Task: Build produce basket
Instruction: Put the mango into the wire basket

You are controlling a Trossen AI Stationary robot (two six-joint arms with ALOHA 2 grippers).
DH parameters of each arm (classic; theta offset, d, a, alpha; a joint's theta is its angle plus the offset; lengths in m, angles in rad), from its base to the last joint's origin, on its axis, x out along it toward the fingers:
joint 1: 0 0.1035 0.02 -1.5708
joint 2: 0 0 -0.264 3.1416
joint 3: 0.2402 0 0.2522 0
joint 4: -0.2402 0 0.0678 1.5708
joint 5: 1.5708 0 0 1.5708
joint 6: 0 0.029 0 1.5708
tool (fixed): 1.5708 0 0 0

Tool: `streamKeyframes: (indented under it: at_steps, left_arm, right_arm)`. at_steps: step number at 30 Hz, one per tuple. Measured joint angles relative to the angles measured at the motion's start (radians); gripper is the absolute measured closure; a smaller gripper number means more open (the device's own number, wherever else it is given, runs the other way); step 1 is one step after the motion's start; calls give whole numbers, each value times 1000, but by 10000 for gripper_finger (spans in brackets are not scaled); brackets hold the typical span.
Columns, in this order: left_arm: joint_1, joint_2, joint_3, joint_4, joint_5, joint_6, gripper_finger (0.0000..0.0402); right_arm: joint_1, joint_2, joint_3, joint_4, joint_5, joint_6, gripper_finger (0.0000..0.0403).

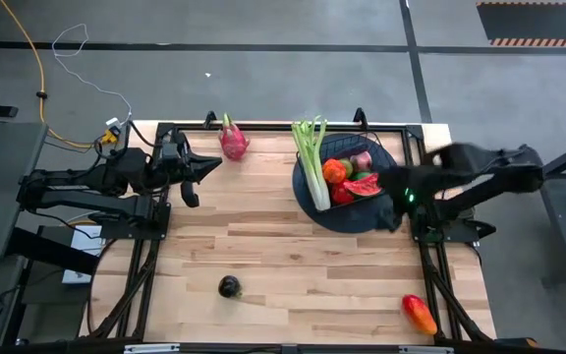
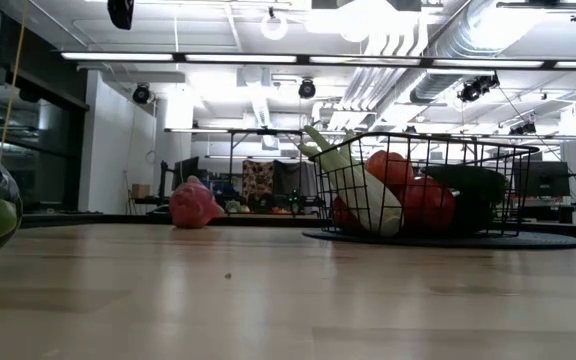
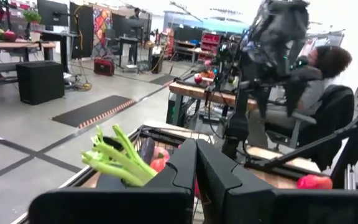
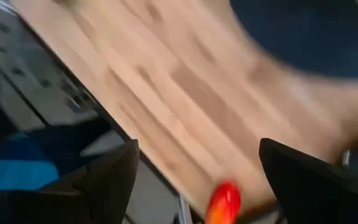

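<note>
Reaching with its fingers spread and empty, the right gripper (image 4: pixel 197 180) could nudge the mango (image 4: pixel 224 203) off the table (image 1: pixel 293 265) edge.

Right hand (image 4: pixel 197 168) open, left hand (image 3: pixel 196 163) closed.

One black wire-mesh basket (image 1: pixel 398 157), one green celery stalk (image 1: pixel 311 157), one pink dragon fruit (image 1: pixel 233 141), one dark round fruit (image 1: pixel 229 286), one red-orange mango (image 1: pixel 419 314).

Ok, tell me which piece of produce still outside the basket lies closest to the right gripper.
The red-orange mango, near the table's front right corner; the pink dragon fruit and dark round fruit lie farther left.
</note>
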Motion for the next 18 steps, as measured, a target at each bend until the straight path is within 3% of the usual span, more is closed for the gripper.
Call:
streamKeyframes:
  at_steps: [6, 18]
  left_arm:
    - [0, 0, 0, -24, 16, -5, 401]
    - [0, 0, 0, -24, 70, 3, 401]
  right_arm:
    - [211, 41, -188, 56, -121, 288, 80]
    - [467, 121, -629, 517, -377, 644, 80]
